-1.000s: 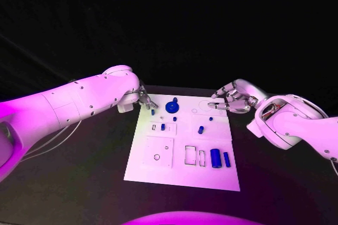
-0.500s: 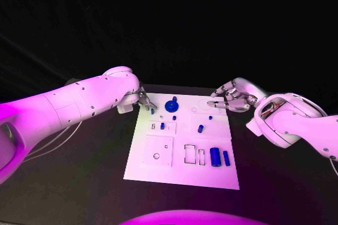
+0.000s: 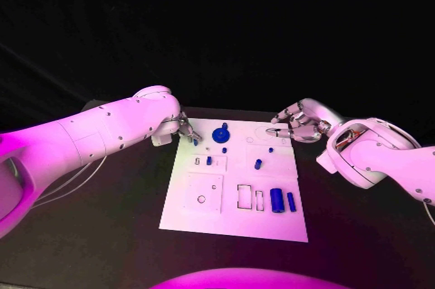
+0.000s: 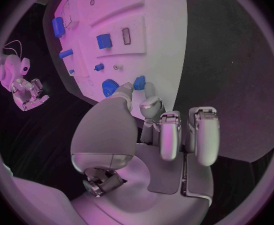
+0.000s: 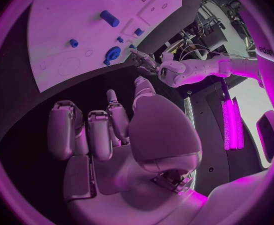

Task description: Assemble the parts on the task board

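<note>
Head view shows the task board [image 3: 237, 204] lying flat on the black table [image 3: 109, 239], its long axis running away from the robot, the far short edge between the two hands. The left hand [image 3: 184, 130] sits at the board's far left corner; in the left wrist view its thumb and a fingertip [image 4: 151, 104] meet at a small blue peg [image 4: 139, 82] standing upright at the board's edge, though I cannot tell for sure that the peg is pinched. The other fingers are curled in beside it. A blue gear [image 3: 221, 136] lies just beside that hand on the board. The right hand [image 3: 299, 127] hovers at the board's far right corner, fingers loosely curled and apart, nothing in them. Nearer the robot on the board, a blue cylinder [image 3: 276, 201] and a thinner blue bar [image 3: 291, 202] lie side by side, long axes along the board's length. No readable writing shows on the board or parts.
</note>
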